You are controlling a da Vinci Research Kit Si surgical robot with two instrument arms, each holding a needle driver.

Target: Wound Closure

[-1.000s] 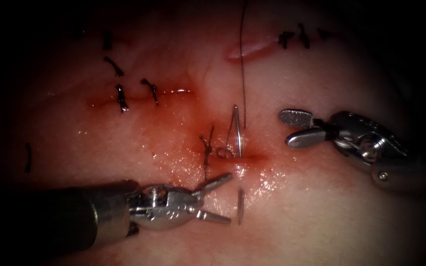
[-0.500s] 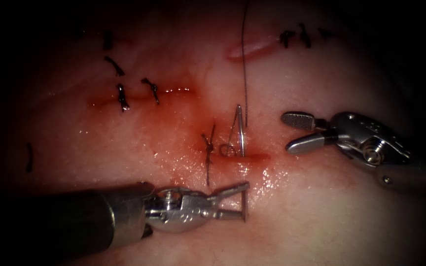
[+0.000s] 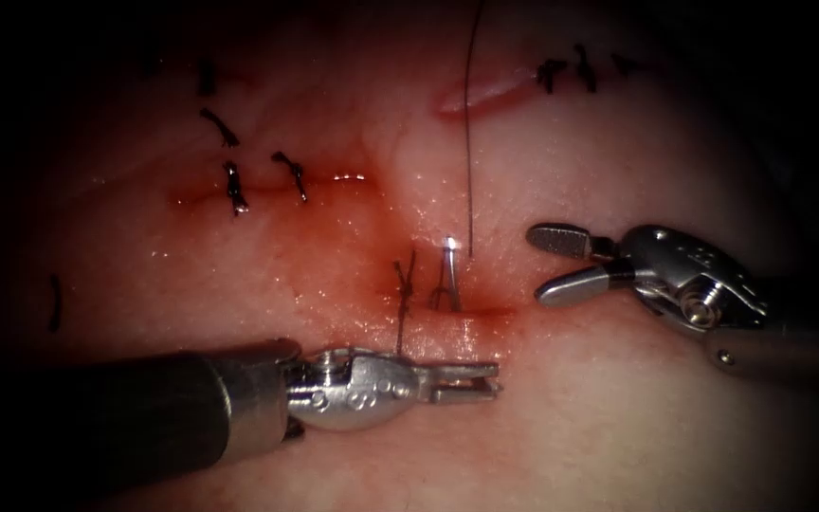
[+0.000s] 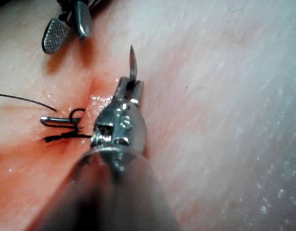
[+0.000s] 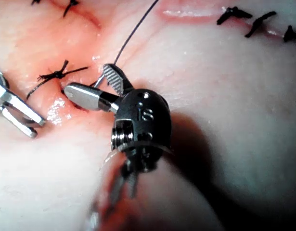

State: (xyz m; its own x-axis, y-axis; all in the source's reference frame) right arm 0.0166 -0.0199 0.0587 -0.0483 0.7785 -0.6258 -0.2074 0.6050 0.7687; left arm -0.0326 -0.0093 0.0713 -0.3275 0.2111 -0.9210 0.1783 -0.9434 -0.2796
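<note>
The curved needle (image 3: 449,273) sits in the tissue (image 3: 618,427), crossing the short cut (image 3: 485,305) just right of a knotted stitch (image 3: 402,284). Its tail stands up on the far side of the cut, and the thread (image 3: 469,142) runs up from there. On the near side my left tool (image 3: 493,381) is shut on the needle (image 4: 133,60) just behind its point, which sticks out past the jaws. My right tool (image 3: 536,264) hangs open to the right of the cut and holds nothing. It is seen again (image 5: 85,79) beside the thread (image 5: 135,29).
Finished dark stitches (image 3: 234,190) lie along an older closed cut at upper left, and more (image 3: 580,71) at upper right beside a small pale slit (image 3: 481,95). Red fluid (image 3: 334,275) wets the tissue around the cut.
My left tool slid right to the needle point showing on the near side of the cut, and its jaws closed on it. The tail has sunk lower. My right tool drifted slightly left.
</note>
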